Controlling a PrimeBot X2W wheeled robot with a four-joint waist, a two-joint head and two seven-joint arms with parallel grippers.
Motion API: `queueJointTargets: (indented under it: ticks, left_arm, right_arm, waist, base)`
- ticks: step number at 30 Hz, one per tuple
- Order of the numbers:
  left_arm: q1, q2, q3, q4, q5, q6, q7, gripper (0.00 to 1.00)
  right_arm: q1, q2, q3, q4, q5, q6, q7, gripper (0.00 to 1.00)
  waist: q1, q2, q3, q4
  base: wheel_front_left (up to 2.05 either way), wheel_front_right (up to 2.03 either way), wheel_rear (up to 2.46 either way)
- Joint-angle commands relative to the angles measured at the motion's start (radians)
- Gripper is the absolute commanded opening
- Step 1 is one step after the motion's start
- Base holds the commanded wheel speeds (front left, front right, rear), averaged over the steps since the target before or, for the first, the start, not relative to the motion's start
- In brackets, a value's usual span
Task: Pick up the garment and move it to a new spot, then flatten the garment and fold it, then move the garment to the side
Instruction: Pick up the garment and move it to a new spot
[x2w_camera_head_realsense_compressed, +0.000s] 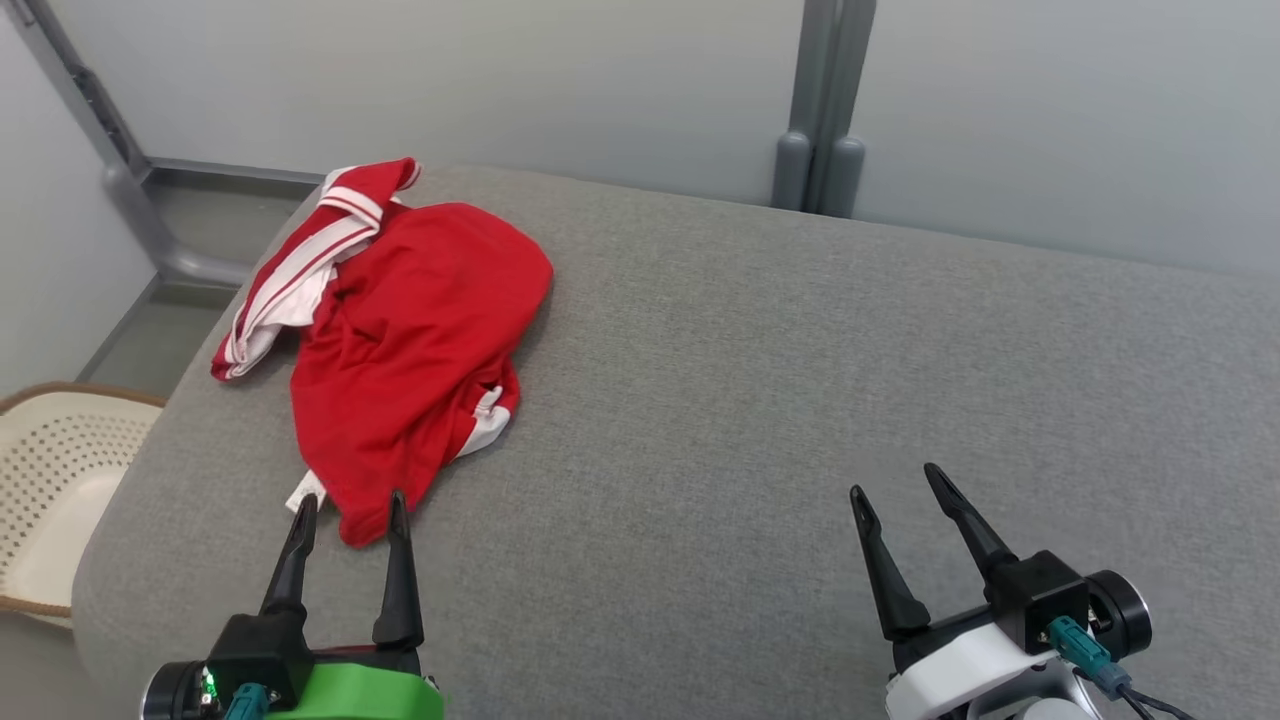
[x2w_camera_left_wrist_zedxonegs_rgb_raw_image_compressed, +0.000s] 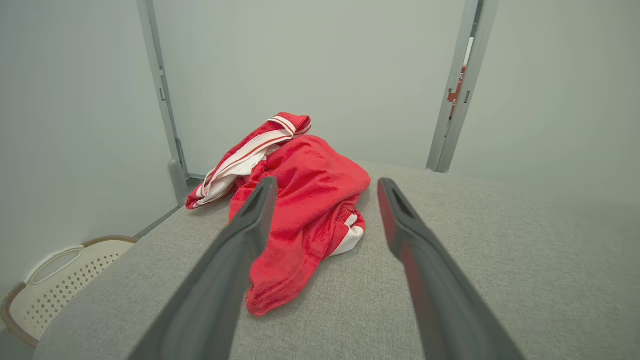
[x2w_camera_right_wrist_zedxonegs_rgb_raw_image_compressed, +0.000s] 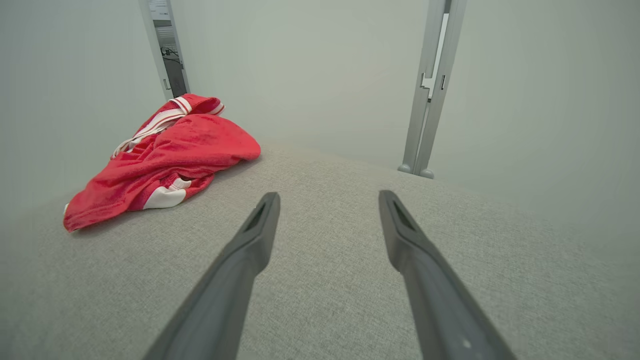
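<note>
Crumpled red garment (x2w_camera_head_realsense_compressed: 410, 340) lies just ahead of the wide-open left claw (x2w_camera_head_realsense_compressed: 352, 499), long axis running away; right claw (x2w_camera_head_realsense_compressed: 895, 480), equally wide and empty, stands well apart

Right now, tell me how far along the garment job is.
Done: nothing yet; the red garment lies crumpled at the left of the grey surface. In hand: the left tool stands open with its tips at the garment's near edge, not gripping; the right tool is open over a bare part of the surface, apart from the garment. Left: pick up, move, flatten, fold, set aside.
</note>
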Motion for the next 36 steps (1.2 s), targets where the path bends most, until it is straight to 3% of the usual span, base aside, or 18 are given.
queueJointTargets:
  ticks: [1, 10, 23, 29, 36]
  left_arm:
    - [0.01, 0.005, 0.003, -0.004, 0.012, 0.008, 0.0, 1.0]
    - [0.021, 0.005, 0.016, -0.012, 0.011, 0.018, 0.0, 1.0]
    - [-0.029, 0.005, 0.035, -0.022, 0.022, 0.016, 0.0, 1.0]
    - [-0.145, 0.005, 0.06, -0.046, 0.038, 0.011, 0.0, 1.0]
    - [-0.373, 0.017, 0.105, 0.004, 0.091, -0.031, 0.0, 1.0]
  right_arm:
    - [0.004, -0.003, 0.002, -0.002, -0.002, 0.0, -0.003, 1.0]
    - [0.012, -0.003, 0.016, -0.001, 0.001, 0.0, -0.003, 1.0]
    - [-0.014, -0.003, 0.023, 0.002, -0.021, 0.0, -0.003, 1.0]
    - [-0.06, -0.035, 0.027, -0.016, -0.038, 0.0, -0.003, 1.0]
    - [-0.128, -0.108, 0.03, -0.044, -0.045, 0.0, -0.003, 1.0]
  waist:
    - [0.0, -0.0001, 0.001, 0.062]
    - [0.0, -0.0001, -0.009, 0.138]
    - [0.0, -0.0001, 0.037, 0.142]
    - [0.0, -0.0001, 0.141, 0.115]
    - [0.0, -0.0001, 0.289, 0.094]
  base:
    - [0.0, 0.0, 0.0]
    - [0.0, 0.0, 0.0]
    - [0.0, 0.0, 0.0]
    - [0.0, 0.0, 0.0]
    - [0.0, 0.0, 0.0]
